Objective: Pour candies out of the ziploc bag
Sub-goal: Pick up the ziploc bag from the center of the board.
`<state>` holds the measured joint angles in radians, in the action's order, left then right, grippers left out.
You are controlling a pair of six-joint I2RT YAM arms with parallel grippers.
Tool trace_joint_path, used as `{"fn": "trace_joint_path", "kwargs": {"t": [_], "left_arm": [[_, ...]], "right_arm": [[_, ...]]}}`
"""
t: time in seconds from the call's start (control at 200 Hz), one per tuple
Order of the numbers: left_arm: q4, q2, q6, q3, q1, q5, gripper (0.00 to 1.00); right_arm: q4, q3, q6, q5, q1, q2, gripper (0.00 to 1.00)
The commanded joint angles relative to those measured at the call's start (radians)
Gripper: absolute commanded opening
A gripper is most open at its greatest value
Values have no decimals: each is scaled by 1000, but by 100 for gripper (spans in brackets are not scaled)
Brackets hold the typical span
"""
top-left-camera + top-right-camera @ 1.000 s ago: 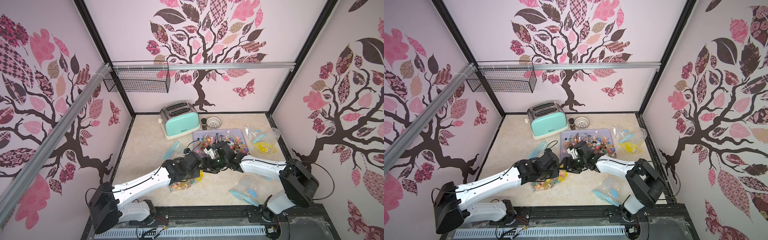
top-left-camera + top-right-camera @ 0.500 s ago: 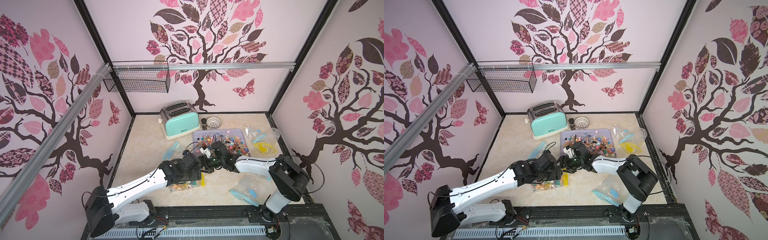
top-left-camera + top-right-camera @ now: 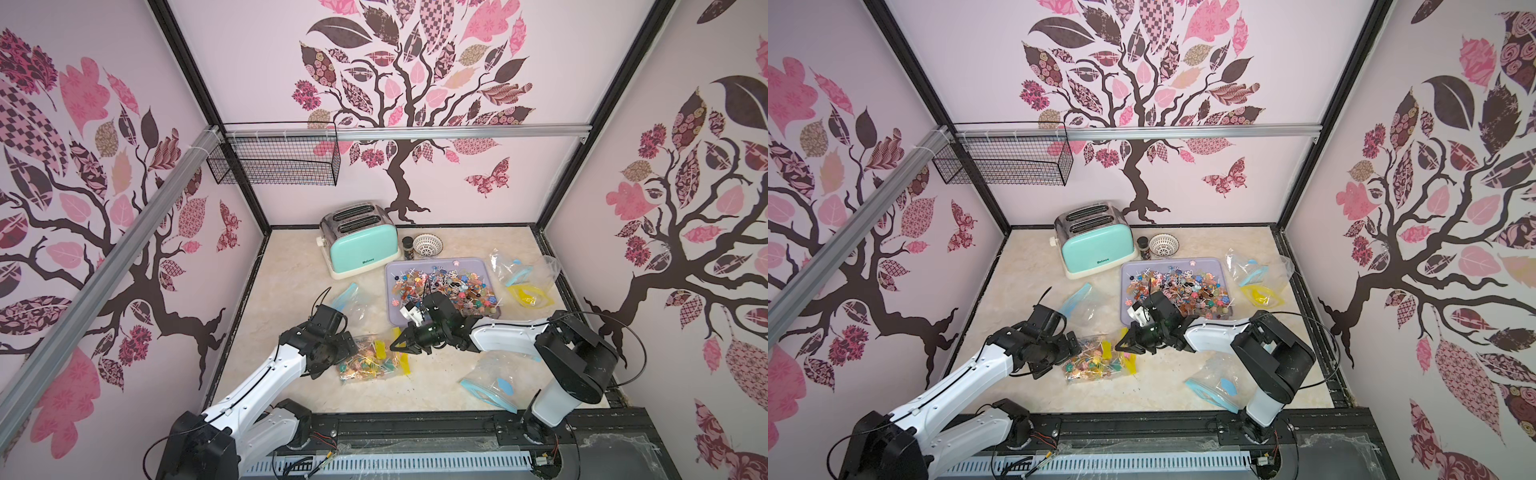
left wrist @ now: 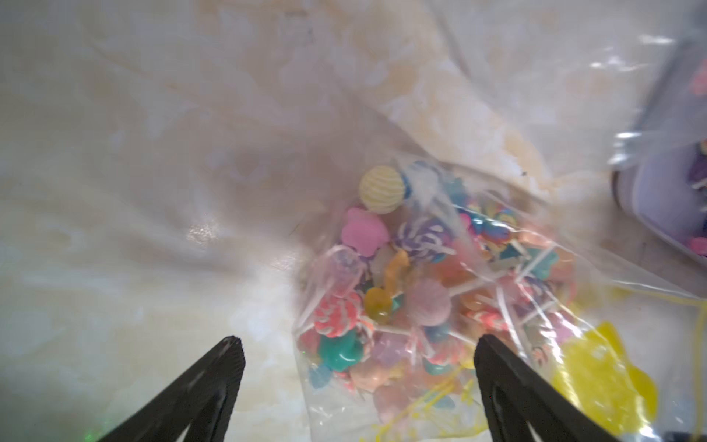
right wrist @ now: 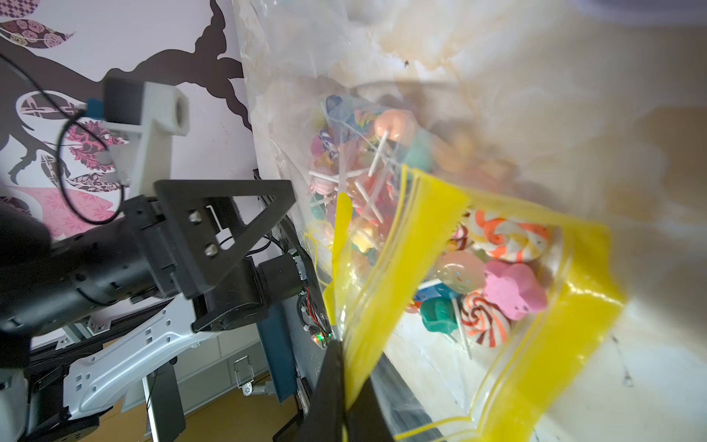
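A clear ziploc bag (image 3: 372, 361) with a yellow zip lies on the tabletop, full of the candies (image 4: 405, 291), small coloured lollipops on white sticks. My right gripper (image 3: 395, 347) is shut on the bag's yellow zip strip (image 5: 386, 268) at one side of the mouth, which gapes open in the right wrist view. At the bag's other end my left gripper (image 3: 343, 354) stands open. Its black fingers (image 4: 214, 382) straddle the bag's corner without touching it. More candies fill the purple tray (image 3: 394, 318) behind the right gripper.
A mint toaster (image 3: 359, 245), a dark jar (image 3: 408, 248) and a small white basket (image 3: 428, 245) stand at the back. Empty bags lie left of the tray (image 3: 351, 301), right of it (image 3: 521, 274) and at the front right (image 3: 490, 380). A wire basket (image 3: 274, 162) hangs on the wall.
My left gripper has opened and let go of the bag, which now lies flat on the table. My right gripper has closed on the yellow zip edge.
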<state>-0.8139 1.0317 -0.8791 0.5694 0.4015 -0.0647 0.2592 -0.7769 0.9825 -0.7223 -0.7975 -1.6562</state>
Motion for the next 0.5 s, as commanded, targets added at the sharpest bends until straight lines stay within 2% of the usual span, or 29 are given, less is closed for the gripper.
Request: {"fn": "trace_joint_path", "kwargs": {"t": [0.0,0.185,0.38,0.495], "left_arm": [[93,-13,35,-40,-37,-105,98],[199,14,32,-81,-39,-174,96],[192,-20,30,-79,-41,-150,73],[167,-50,39,-74,-41,-116,69]], "right_arm": [[-40,-30,-38,4,-4,33,0],[-38,-32,-39,6,-3,23,0],[-35,-28,-40,6,-3,21,0],[-34,-30,-41,4,-5,19,0]]}}
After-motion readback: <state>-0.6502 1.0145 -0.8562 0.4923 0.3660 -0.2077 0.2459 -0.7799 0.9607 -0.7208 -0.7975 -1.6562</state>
